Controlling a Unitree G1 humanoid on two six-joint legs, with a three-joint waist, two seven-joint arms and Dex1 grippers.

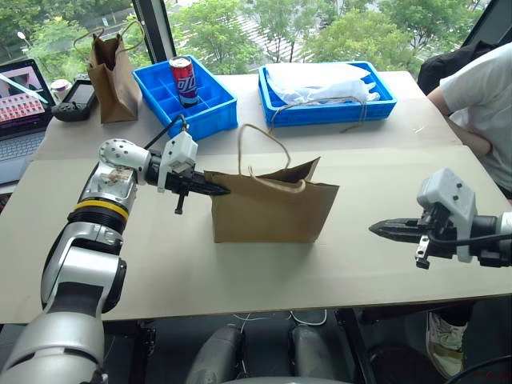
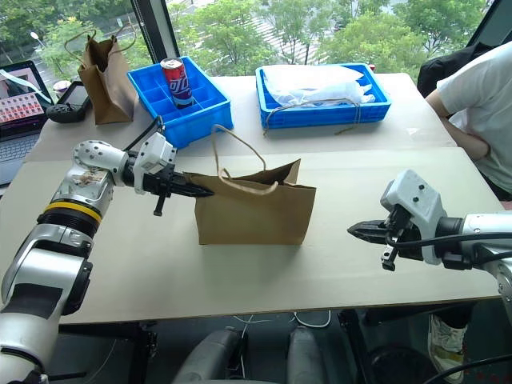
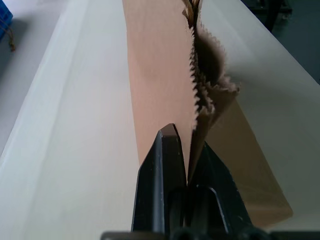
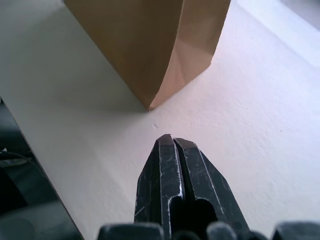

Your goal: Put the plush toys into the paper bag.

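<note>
Pale table (image 1: 384,264) — carrying the paper bag (image 1: 272,210), two blue trays (image 1: 186,104), laptop (image 1: 20,112).

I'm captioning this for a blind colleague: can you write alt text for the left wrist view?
The left gripper's two black fingers pinch the serrated top edge of the light-brown paper bag, which stretches away over the pale table. A corner of a blue bin shows at the edge.

Pale wooden table (image 1: 384,264) beneath windows (image 1: 320,24) showing green trees in daylight, dark window post (image 1: 152,32) between
</note>
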